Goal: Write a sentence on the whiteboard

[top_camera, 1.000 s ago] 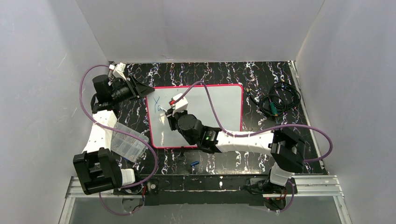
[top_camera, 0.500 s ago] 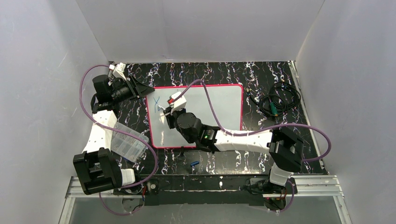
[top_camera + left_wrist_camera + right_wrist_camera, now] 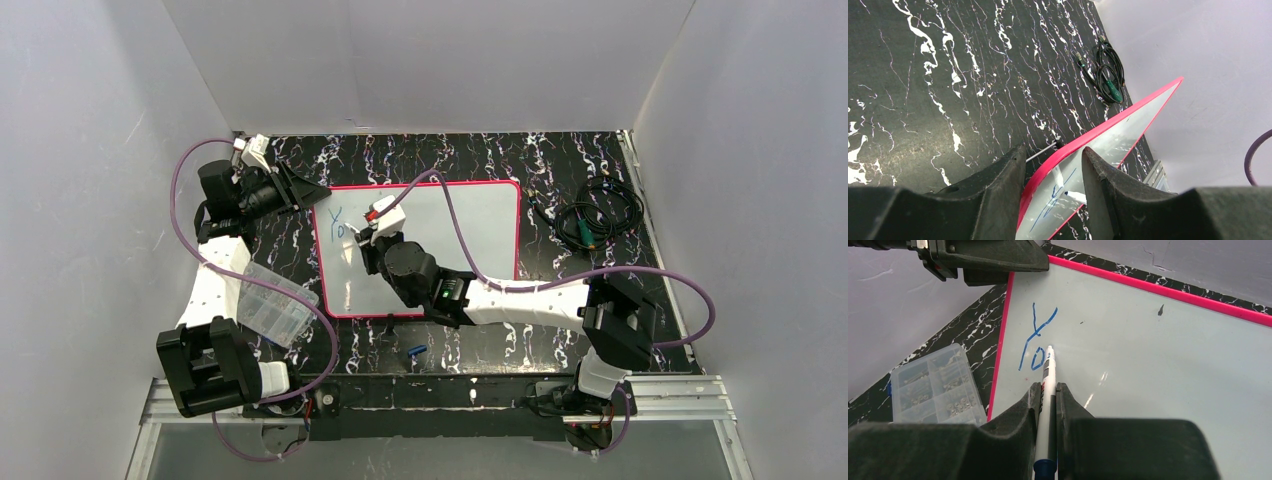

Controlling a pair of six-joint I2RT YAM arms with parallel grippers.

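Slippage is the worry. At upper left of the overhead view, the left claw [image 3: 318, 192] is clamped on the frame corner of the whiteboard [image 3: 470, 235], which lies mid-frame. Just right of that corner the sentence [image 3: 1035, 342] reads only "Yo" in blue. Next, the right claw [image 3: 1048, 390] pinches a marker [image 3: 1049, 367], tip touching beside the "o". If the corner hold gives, pen pressure could skid the board and spoil the next letter.

Whiteboard [image 3: 480, 235]: glossy white, pink-red frame, rounded corners, held at a tilt above worktop [image 3: 500, 160]. Sentence [image 3: 1035, 342]: blue "Yo" only, near its far-left corner.
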